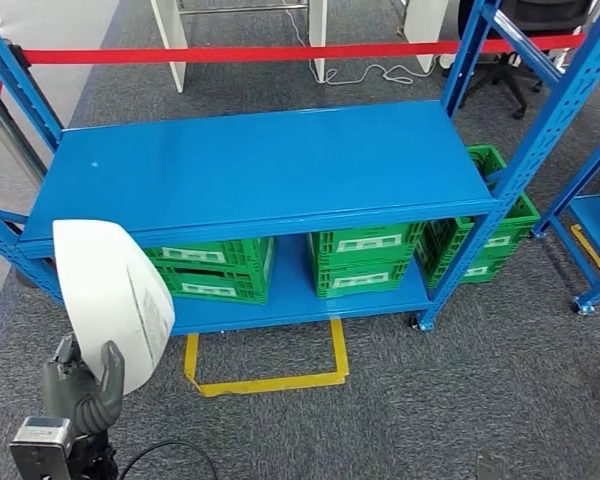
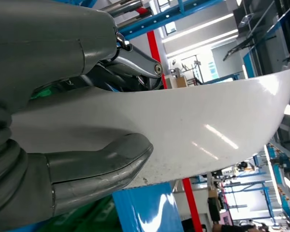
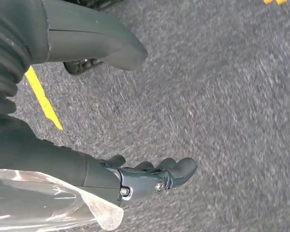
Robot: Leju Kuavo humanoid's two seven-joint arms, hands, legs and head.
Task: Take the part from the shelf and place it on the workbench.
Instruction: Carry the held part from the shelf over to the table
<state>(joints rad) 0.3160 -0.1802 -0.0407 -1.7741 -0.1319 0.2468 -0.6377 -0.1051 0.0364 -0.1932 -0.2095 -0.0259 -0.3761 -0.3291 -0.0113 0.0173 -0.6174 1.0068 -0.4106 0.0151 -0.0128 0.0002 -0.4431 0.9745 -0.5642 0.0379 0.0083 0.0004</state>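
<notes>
A white curved panel part (image 1: 108, 295) stands upright in my left hand (image 1: 82, 390) at the lower left of the head view, in front of the shelf's left end. In the left wrist view the thumb (image 2: 99, 166) and darker fingers (image 2: 136, 60) clamp the white part (image 2: 209, 125) between them. The blue shelf (image 1: 259, 165) lies ahead with its top board bare. My right hand (image 3: 151, 174) hangs over grey carpet with its fingers stretched apart and nothing in it.
Green crates (image 1: 365, 255) sit on the shelf's lower board, with more (image 1: 501, 235) at its right end. A yellow tape square (image 1: 267, 365) marks the carpet in front. A red barrier tape (image 1: 244, 52) runs behind the shelf. Another blue rack (image 1: 595, 225) stands at right.
</notes>
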